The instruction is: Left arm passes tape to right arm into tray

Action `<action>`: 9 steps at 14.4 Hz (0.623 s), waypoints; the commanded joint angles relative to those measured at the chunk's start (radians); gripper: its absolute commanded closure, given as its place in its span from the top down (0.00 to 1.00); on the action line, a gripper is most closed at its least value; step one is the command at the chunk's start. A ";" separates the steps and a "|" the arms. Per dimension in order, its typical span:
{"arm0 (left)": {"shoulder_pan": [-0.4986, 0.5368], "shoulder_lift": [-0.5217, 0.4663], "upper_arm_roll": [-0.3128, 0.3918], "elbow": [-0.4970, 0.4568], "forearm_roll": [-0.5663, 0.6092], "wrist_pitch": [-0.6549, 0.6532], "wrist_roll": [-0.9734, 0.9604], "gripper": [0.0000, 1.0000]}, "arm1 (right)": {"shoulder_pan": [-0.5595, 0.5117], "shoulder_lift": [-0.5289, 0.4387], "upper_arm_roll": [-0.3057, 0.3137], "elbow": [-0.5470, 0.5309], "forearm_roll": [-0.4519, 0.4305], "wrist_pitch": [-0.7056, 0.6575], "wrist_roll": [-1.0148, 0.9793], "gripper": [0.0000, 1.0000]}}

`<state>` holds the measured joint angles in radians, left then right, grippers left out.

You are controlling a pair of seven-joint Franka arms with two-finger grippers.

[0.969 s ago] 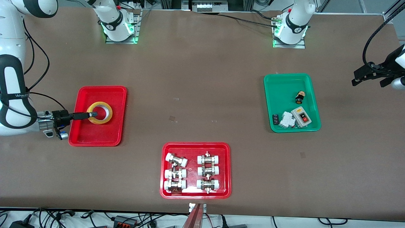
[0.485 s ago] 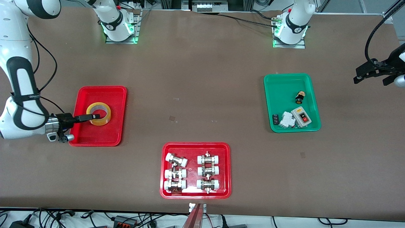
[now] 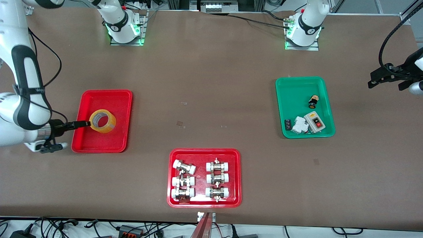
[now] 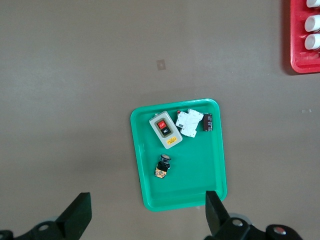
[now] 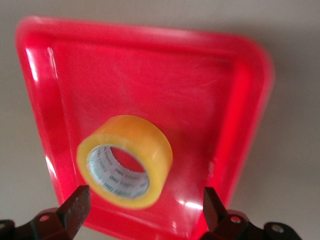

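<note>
The yellow tape (image 3: 102, 121) rests flat in the plain red tray (image 3: 109, 96), its pale core turned upward. My right gripper (image 3: 81, 124) is open and empty, low over the tray's rim beside the tape. In the right wrist view the tape (image 5: 125, 160) lies on the tray (image 5: 150, 65) ahead of my right gripper (image 5: 145, 194), whose fingers stand wide apart. My left gripper (image 3: 385, 84) is open and empty, up over the table past the green tray at the left arm's end. It also shows in the left wrist view (image 4: 145, 202).
A green tray (image 3: 297, 82) with a switch box and small parts lies toward the left arm's end; it shows in the left wrist view (image 4: 145, 150). A red tray (image 3: 205, 152) of white-capped metal fittings lies nearest the front camera.
The right gripper has drawn back from the tape toward its end of the table. The tape has shifted slightly and lies flat. The left arm has barely moved.
</note>
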<state>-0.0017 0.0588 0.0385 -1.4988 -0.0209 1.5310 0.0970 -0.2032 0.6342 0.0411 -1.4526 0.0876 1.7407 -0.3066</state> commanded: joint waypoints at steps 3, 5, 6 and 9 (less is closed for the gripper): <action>-0.003 0.013 0.000 0.038 0.021 -0.023 0.020 1.00 | 0.094 -0.246 0.000 -0.034 -0.097 -0.021 0.236 1.00; 0.000 0.013 0.000 0.038 0.021 -0.023 0.021 1.00 | 0.088 -0.274 0.000 0.038 -0.092 -0.061 0.222 1.00; 0.000 0.013 0.000 0.038 0.019 -0.023 0.020 1.00 | 0.090 -0.274 0.002 0.099 -0.092 -0.120 0.221 1.00; -0.001 0.013 0.000 0.038 0.021 -0.023 0.020 1.00 | 0.090 -0.274 -0.004 0.233 -0.091 -0.234 0.241 1.00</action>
<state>-0.0015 0.0590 0.0386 -1.4920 -0.0209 1.5295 0.0986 -0.1067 0.3408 0.0329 -1.3088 0.0067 1.5638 -0.0865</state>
